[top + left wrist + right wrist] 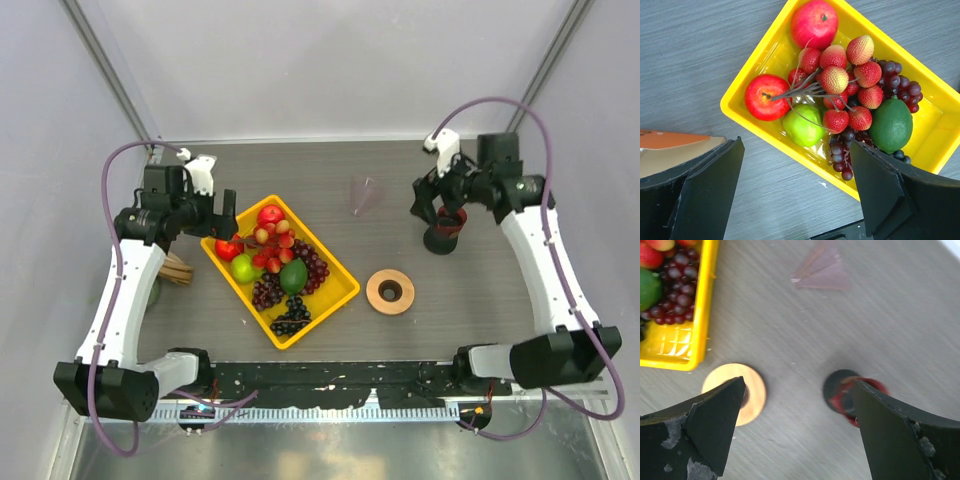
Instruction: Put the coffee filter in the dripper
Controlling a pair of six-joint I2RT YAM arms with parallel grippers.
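Observation:
The coffee filter (365,193) is a thin, pale pink fan-shaped cone lying flat at the back middle of the table; it also shows in the right wrist view (821,274). The dripper (390,291) shows from above as a round light-wood ring with a dark centre, near the front; the right wrist view (752,390) shows it partly hidden by a finger. My right gripper (435,208) (797,385) is open and empty, above the table between the dripper and a black-and-red stand. My left gripper (222,212) (796,145) is open and empty over the near-left rim of the fruit tray.
A yellow tray (350,288) (732,102) of fake fruit lies between the arms. A thick bundle of tan papers (177,268) (670,147) lies left of it under the left arm. A black stand with a red part (445,232) (840,387) stands at the right, beside my right finger.

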